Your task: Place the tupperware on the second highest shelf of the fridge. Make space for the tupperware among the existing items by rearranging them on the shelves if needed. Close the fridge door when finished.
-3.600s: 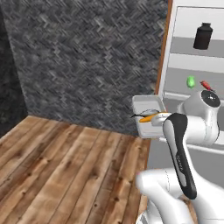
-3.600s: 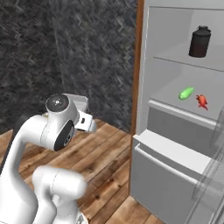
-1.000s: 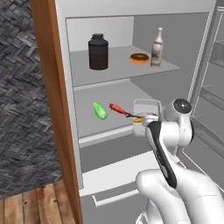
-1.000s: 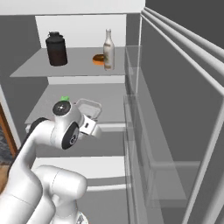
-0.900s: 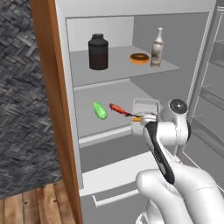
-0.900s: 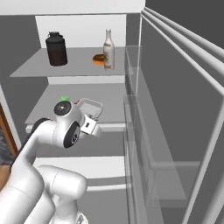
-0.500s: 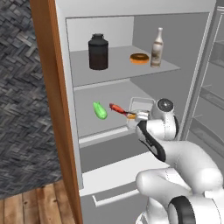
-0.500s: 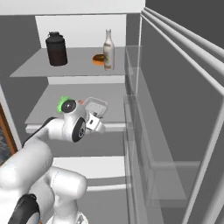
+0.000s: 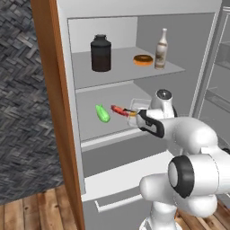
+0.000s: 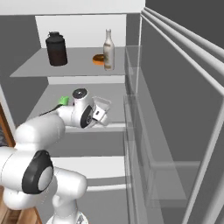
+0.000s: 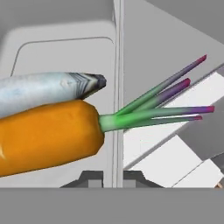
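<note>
The gripper (image 11: 113, 178) is closed on the wall of the clear tupperware (image 9: 138, 108), which hangs over the front right part of the second highest shelf (image 9: 92, 117) of the fridge (image 9: 45, 90). Inside the box lie an orange carrot (image 11: 43, 135) and a grey fish (image 11: 48, 89). A green vegetable (image 9: 103, 113) and a small red item (image 9: 117, 109) rest nearer the shelf's middle. On the shelf above stand a black jar (image 9: 100, 53), a doughnut (image 9: 143, 59) and a bottle (image 9: 161, 43). The fridge door (image 10: 183, 109) stands open.
</note>
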Controlling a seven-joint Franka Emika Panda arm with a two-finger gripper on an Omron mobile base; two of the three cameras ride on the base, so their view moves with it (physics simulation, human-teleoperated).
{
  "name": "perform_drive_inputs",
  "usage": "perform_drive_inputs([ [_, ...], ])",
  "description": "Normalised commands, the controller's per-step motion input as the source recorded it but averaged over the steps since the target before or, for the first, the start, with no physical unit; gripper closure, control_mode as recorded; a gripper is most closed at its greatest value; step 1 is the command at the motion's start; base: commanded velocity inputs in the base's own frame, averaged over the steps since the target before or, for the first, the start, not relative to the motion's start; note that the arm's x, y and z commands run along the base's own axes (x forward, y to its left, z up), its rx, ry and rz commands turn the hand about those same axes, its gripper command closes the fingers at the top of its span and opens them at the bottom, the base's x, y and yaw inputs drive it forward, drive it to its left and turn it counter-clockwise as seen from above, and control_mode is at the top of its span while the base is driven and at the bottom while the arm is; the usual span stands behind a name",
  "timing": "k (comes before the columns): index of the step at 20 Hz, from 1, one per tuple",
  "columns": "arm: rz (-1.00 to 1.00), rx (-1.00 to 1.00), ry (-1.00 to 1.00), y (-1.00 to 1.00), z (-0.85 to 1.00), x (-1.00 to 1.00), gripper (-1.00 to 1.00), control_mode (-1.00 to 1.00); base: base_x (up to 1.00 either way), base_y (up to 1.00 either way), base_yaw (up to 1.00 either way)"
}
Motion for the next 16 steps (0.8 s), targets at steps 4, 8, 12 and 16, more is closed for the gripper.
perform_drive_inputs([
  [4,0.00,0.02,0.00,-0.09,-0.09,0.47,1.00,-1.00,0.00,0.00,0.00],
  [8,-0.06,0.00,0.01,-0.11,-0.27,0.47,1.00,-1.00,0.00,0.00,0.00],
  [12,-0.05,0.00,0.00,0.00,-0.25,0.56,1.00,-1.00,0.00,0.00,0.00],
  [16,-0.04,0.00,0.00,0.00,-0.29,0.56,1.00,-1.00,0.00,0.00,0.00],
])
